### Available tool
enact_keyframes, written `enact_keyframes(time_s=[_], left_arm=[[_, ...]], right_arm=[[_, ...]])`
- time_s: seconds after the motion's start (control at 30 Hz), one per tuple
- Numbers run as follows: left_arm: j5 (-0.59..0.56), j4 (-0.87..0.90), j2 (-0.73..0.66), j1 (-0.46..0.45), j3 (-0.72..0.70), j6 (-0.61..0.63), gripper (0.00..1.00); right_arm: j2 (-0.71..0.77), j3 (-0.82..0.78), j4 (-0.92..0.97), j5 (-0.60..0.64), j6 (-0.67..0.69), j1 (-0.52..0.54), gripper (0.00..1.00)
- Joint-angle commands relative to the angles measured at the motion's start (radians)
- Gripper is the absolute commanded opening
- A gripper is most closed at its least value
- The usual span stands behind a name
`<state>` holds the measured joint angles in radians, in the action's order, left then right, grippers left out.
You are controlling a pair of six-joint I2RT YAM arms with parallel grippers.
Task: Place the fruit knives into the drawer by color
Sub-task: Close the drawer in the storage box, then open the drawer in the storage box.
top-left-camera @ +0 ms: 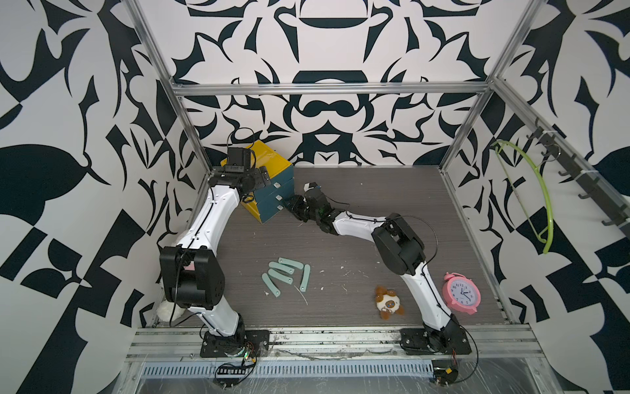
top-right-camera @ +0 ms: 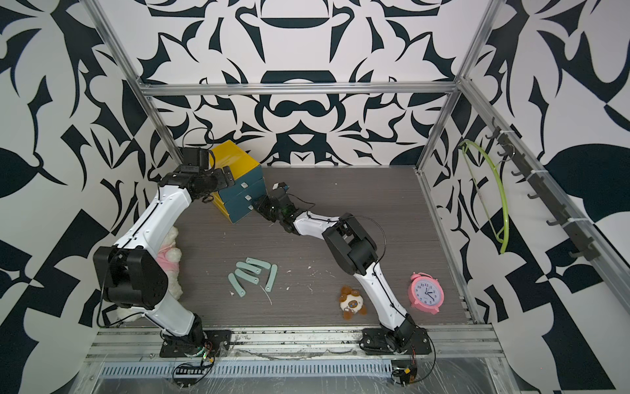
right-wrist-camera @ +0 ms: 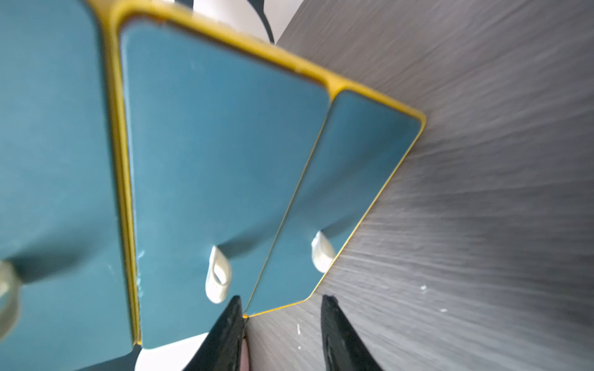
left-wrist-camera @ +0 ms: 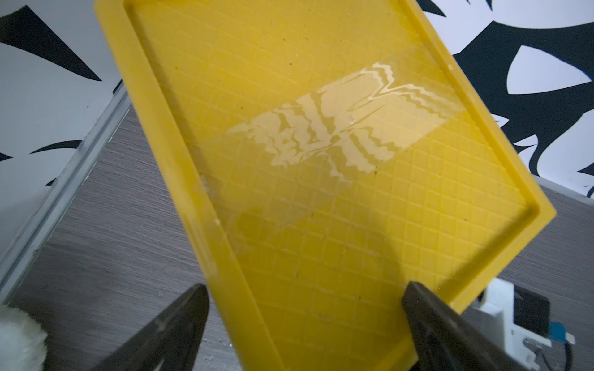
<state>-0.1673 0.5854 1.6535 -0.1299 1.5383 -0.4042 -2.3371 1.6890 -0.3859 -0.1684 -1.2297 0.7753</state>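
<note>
Five mint knives [top-left-camera: 281,276] lie bunched on the front middle of the counter [top-left-camera: 392,191], well apart from the cabinet [top-left-camera: 269,155] in the back left corner. Left jaws hang wide open over its yellow top, gripping nothing. Right jaws, parted and empty, sit low at the bottom drawer [right-wrist-camera: 353,180], its handle [right-wrist-camera: 322,253] just ahead of the tips.

Place: a robotics lab test cell.
Enclosure: aluminium frame [top-left-camera: 327,88] carrying printed black-and-white walls [top-left-camera: 327,41].
Rig: left arm [top-left-camera: 211,218] and right arm [top-left-camera: 358,223], both bolted to a slotted metal rail [top-left-camera: 334,343].
Work surface: wood-grain tabletop [top-left-camera: 392,191] inside the frame.
</note>
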Motion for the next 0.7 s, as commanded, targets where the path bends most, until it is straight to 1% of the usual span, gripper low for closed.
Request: enact_keyframes(time_s=[0.0,0.23,0.67], left_arm=[[0.018,0.097,0.02,0.004,-0.035,0.015,0.99],[0.025,0.097,0.022,0.007,-0.033,0.019,0.99],[0.035,0.096,0.031,0.008,-0.03,0.023,0.99]], right_arm=[[-0.008,0.01,-0.1,-0.008,-0.045,0.016,0.41],[-0.063,0.053,-0.091,0.002,-0.057,0.017,0.4],[-0.114,0.118,-0.093,0.019,-0.063,0.01,0.41]])
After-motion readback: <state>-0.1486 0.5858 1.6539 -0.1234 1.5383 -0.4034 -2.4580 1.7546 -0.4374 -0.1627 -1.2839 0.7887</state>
